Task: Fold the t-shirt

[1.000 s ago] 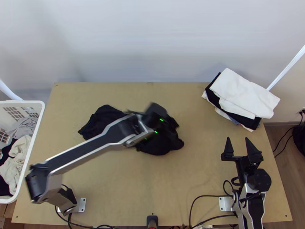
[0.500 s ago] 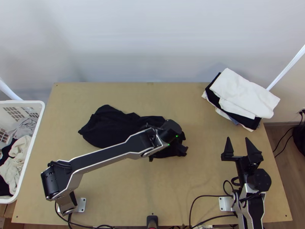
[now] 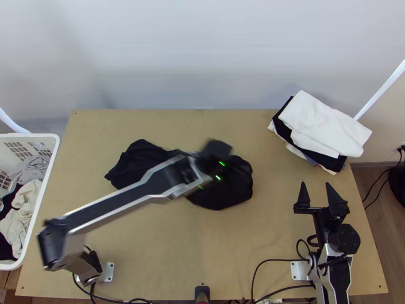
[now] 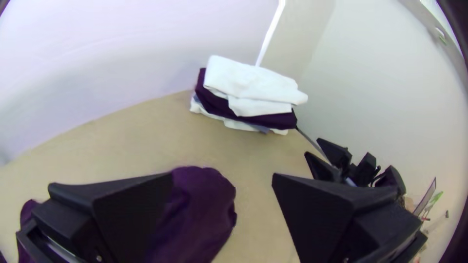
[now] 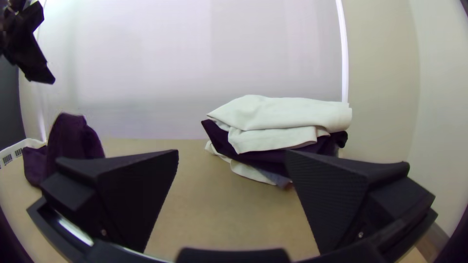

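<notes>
Black t-shirt (image 3: 134, 164) lies rumpled, centre-left of the top view; left gripper (image 4: 223, 178) and right gripper (image 5: 232, 152) gape wide. A shallow left grab could slip, bunching layers.

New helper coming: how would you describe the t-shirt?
On the light wooden table, partly beneath the left arm, lies a rumpled black t-shirt. Unlike the black cloth in the stack at the far right, it carries no white cloth.

There are two arms (image 3: 126, 196), one black t-shirt (image 3: 136, 163), one cloth stack (image 3: 324, 124), one white basket (image 3: 53, 144) and one table (image 3: 243, 230).
</notes>
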Controlling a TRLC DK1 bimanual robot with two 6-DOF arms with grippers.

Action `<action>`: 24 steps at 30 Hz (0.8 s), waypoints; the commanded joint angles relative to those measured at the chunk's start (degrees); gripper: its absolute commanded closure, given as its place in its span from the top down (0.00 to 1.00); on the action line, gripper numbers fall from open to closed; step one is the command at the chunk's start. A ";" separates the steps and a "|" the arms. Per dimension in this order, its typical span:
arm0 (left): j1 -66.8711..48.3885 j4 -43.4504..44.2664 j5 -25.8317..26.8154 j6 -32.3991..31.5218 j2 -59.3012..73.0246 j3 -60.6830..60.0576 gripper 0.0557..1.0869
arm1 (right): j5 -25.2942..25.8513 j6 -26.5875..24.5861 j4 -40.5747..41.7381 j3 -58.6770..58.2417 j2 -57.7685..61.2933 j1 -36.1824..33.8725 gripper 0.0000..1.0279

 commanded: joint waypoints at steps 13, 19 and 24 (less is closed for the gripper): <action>21.00 -14.16 0.56 11.49 -20.58 -12.78 0.95 | 0.28 0.60 -0.91 -0.34 -0.12 0.56 0.96; 37.43 -20.40 8.21 18.96 -21.29 -20.08 0.95 | 0.28 0.60 -0.91 -0.34 -0.12 0.56 0.96; 48.51 -22.07 8.30 22.13 -16.36 -21.83 0.95 | 0.28 0.60 -0.91 -0.34 -0.12 0.56 0.96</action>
